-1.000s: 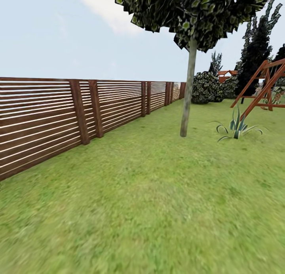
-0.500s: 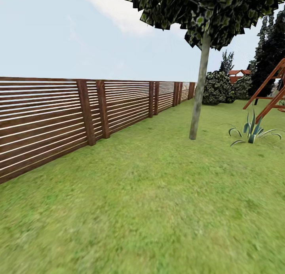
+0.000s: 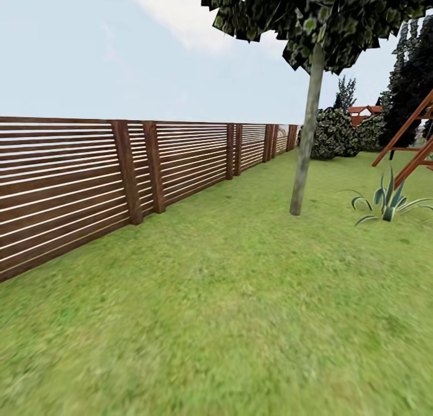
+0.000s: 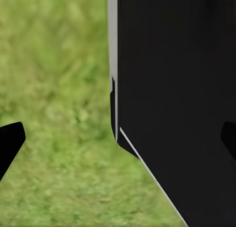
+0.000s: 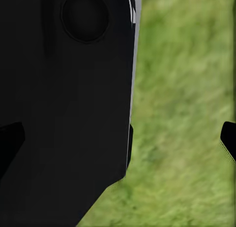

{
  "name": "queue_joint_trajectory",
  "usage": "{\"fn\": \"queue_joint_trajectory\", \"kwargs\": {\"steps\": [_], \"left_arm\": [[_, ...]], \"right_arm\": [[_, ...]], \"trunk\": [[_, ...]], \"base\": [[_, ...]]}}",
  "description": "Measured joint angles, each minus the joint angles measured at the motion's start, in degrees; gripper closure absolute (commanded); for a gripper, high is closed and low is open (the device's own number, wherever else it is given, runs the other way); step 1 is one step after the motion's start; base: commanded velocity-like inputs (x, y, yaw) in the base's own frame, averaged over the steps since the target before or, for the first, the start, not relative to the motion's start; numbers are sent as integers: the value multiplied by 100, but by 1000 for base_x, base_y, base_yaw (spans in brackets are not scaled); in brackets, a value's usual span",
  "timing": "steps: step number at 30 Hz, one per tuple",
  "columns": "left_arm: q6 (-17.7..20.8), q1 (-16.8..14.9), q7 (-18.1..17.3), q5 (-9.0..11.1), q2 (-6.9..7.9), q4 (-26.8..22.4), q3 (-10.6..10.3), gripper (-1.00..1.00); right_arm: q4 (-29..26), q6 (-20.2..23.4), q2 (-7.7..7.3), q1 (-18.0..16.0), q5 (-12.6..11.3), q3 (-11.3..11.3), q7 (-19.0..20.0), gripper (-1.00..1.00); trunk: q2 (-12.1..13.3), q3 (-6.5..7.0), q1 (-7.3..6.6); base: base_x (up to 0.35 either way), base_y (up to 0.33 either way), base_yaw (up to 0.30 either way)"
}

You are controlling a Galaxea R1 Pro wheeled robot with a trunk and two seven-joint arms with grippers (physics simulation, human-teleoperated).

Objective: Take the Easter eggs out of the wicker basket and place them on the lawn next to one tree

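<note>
While both grippers hang spread and empty, left gripper [image 4: 118, 138] and right gripper [image 5: 123, 136] beside the robot's black body over the lawn [image 3: 228, 308], the tree [image 3: 305, 139] stands well ahead

Mottled green lawn [image 3: 228, 308] stretching wide, tree [image 3: 305, 145] rooted right of centre, spiky plant [image 3: 388, 202] beside it, slatted fence [image 3: 120, 175] along the left

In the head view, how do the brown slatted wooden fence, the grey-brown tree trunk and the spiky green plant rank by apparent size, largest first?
1. Brown slatted wooden fence, which also stands nearest the camera.
2. Grey-brown tree trunk.
3. Spiky green plant, the smallest.

Trunk and plant sit at about the same depth, so their order is fairly sure.
</note>
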Motion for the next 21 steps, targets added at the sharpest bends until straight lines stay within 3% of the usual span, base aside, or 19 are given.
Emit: {"fn": "queue_joint_trajectory", "kwargs": {"steps": [21], "left_arm": [[0, 0, 1, 0, 0, 0, -3, -100]], "right_arm": [[2, 5, 0, 0, -13, -1, 0, -100]], "trunk": [[0, 0, 0]], "base": [[318, 0, 0]]}}
